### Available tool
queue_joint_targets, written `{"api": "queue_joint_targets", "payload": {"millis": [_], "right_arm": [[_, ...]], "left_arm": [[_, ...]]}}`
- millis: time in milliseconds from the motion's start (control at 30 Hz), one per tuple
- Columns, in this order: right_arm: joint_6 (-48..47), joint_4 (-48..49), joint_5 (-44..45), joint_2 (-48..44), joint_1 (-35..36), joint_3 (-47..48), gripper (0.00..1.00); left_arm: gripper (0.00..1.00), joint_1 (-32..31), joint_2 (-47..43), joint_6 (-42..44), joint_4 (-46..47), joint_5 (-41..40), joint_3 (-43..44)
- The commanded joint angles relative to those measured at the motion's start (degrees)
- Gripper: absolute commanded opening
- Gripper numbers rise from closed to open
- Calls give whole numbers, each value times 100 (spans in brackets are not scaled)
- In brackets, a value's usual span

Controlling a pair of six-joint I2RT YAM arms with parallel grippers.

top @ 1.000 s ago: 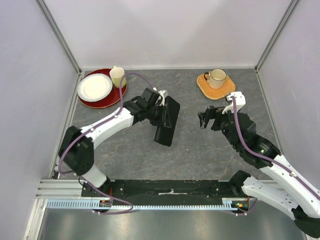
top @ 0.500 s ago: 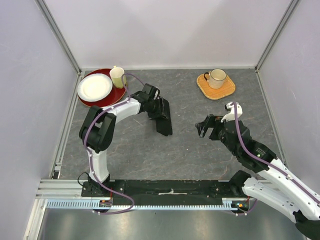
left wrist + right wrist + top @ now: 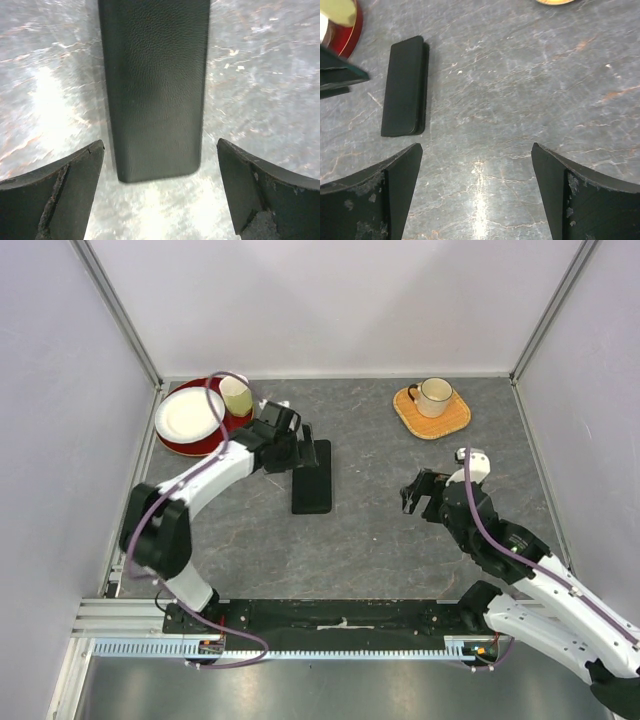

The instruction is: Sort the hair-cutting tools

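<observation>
Case newly flat, just beyond left fingers

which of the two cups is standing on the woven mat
The white mug at the far right, on the orange woven mat. The pale yellow cup stands on the red tray instead.

Hair-cutting tools: neither scissors nor combs show in any of my views; all I get is the black case.
The case is a slim rectangular slab with a fine leather-like grain; it lies flat on the grey table, left of centre, its long side running away from the arm bases; from my right wrist view its edge shows two stacked layers lying together; whether the tools sit inside it I cannot tell.
</observation>
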Motion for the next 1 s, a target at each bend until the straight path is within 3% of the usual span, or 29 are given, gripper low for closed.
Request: {"api": "queue_joint_targets", "payload": {"millis": [0,467,967], "right_arm": [[77,-415,718,-226,8,505,98],[-293,-1330,1052,-472,8,1990,98],[-469,-1497,1403,-648,8,2527,98]], "left_arm": [[100,4,-1641,160,-345,-366,-309],[100,4,-4745,704,-1988,-94,-416],[100,4,-5117,863,-2552,-155,358]]}}
